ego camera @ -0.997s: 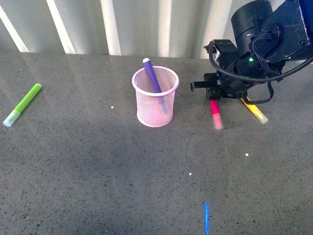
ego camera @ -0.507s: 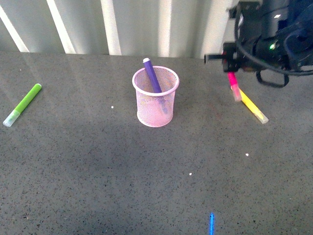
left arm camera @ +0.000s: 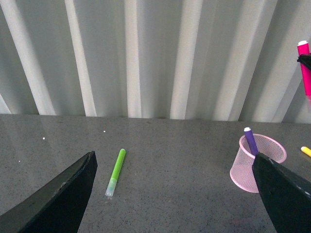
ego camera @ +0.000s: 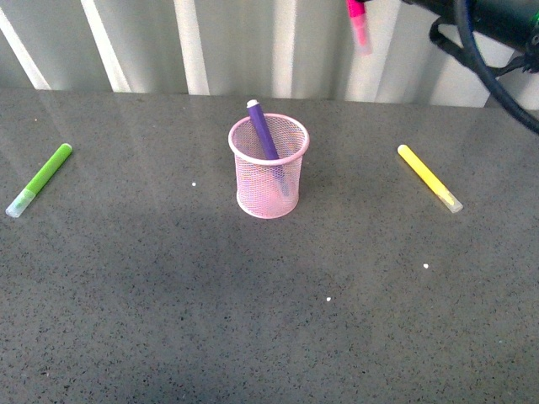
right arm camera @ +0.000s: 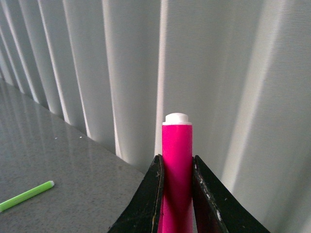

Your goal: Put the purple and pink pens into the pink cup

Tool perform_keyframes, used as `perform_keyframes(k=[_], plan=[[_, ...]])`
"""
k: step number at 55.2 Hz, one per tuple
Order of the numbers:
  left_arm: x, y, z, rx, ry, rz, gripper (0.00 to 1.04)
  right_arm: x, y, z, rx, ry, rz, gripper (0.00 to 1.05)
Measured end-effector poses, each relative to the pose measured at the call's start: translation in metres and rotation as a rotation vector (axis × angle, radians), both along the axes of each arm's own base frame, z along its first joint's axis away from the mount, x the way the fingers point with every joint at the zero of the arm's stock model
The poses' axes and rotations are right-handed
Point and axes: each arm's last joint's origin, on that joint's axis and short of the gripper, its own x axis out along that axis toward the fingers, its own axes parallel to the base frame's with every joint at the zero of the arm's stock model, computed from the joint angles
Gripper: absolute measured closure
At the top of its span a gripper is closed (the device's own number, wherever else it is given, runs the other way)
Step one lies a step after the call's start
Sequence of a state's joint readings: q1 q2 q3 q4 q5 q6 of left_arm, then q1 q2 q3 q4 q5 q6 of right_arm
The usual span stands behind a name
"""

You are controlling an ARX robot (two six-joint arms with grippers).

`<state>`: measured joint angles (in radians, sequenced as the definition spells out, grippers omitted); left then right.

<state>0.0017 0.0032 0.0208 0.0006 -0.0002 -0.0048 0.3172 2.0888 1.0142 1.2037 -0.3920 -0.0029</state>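
Right pincer (right arm camera: 177,161): 2 dark fingers (right arm camera: 151,194) pressed flat against opposite sides of the pink pen (right arm camera: 177,145), no gap showing, with the barrel upright between them and its white end plug uppermost. Pink pen, front view (ego camera: 359,21): hangs at the top edge of the frame, paler cap end downward, slightly blurred, high above the table (ego camera: 168,295) and up and to the right of the pink cup (ego camera: 257,192); the pincer itself lies beyond that frame, and only the dark arm (ego camera: 497,17) and a looped cable (ego camera: 480,63) show in the upper right corner. Pink cup: 1 wire-mesh cup, upright near the middle of the table. Purple pen (ego camera: 262,130): 1, standing inside the cup, leaning toward the rear left of the rim, white end protruding above it. Yellow marker (ego camera: 429,178): 1, lying flat to the right of the cup, well apart from it, clear cap toward the front. Green marker (ego camera: 39,179): 1, lying flat far to the left, clear cap toward the front. Left pincer (left arm camera: 173,156): 2 dark fingers (left arm camera: 58,199) spread wide, nothing between them, held above the table's near left side. Backdrop (ego camera: 227,42): pale ribbed panel along the far edge of the table.
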Motion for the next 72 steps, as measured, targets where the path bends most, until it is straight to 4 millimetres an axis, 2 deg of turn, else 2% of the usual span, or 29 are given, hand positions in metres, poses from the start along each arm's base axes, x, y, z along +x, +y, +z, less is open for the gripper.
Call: perform_keyframes(k=[14,25,40,58,60,72], plan=[[0.0,0.0,0.0,0.0,0.0,0.0,0.07,-0.001,0.027,-0.019,-0.005,0.051,0.114,0.93],[0.0,0.0,0.0,0.0,0.0,0.0,0.07,0.003,0.046,-0.045,-0.011,0.108,0.181,0.93],[0.0,0.0,0.0,0.0,0.0,0.0,0.07,0.021,0.051,-0.06,0.025,0.135,0.175,0.93],[0.0,0.0,0.0,0.0,0.0,0.0,0.07,0.019,0.051,-0.066,0.049,0.148,0.183,0.93],[0.0,0.0,0.0,0.0,0.0,0.0,0.07,0.018,0.05,-0.067,0.046,0.151,0.187,0.89],[0.0,0.0,0.0,0.0,0.0,0.0,0.07,0.017,0.04,-0.072,0.046,0.169,0.184,0.52]])
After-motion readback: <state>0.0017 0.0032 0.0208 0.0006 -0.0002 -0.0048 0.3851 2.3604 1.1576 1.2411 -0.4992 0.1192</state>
